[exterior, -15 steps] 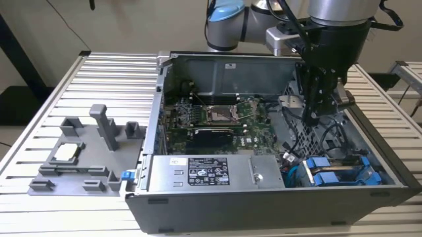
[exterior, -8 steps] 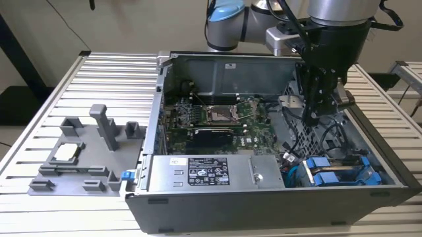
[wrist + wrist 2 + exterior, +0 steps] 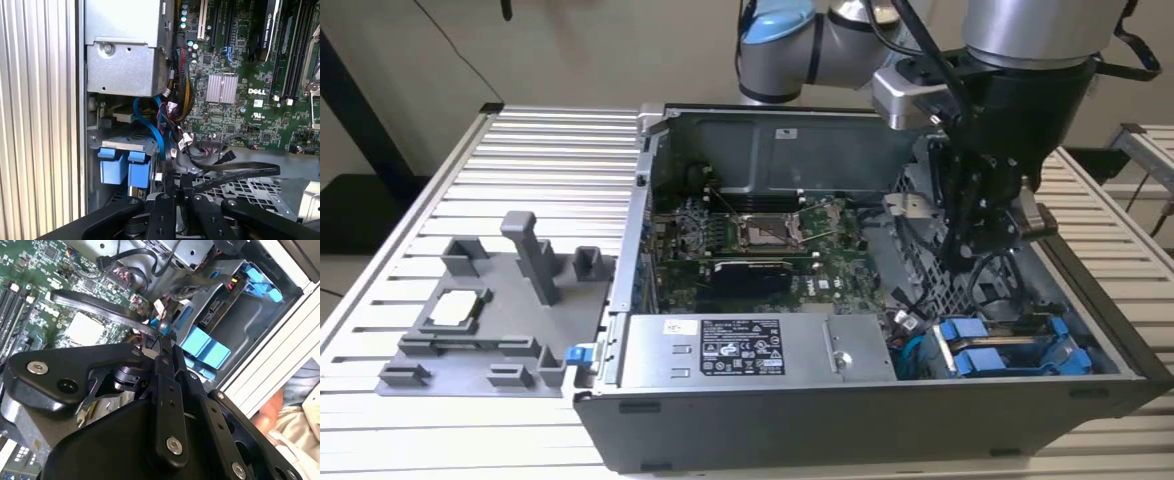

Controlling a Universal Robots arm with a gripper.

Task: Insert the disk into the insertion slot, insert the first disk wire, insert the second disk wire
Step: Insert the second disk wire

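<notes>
The disk sits in its blue carrier inside the drive bay at the open case's front corner, on the exterior view's right. Its blue tabs also show in the first wrist view and in the second wrist view. My gripper reaches down into the case just behind that bay. Its fingers are pressed together on the end of a black disk wire. That wire curves out of the cable bundle beside the disk toward my fingertips.
A grey labelled power-supply box lies along the case's front. The green motherboard fills the middle. Loose black cables hang near the gripper. A grey fixture stands on the slatted table. A person's hand shows outside the case.
</notes>
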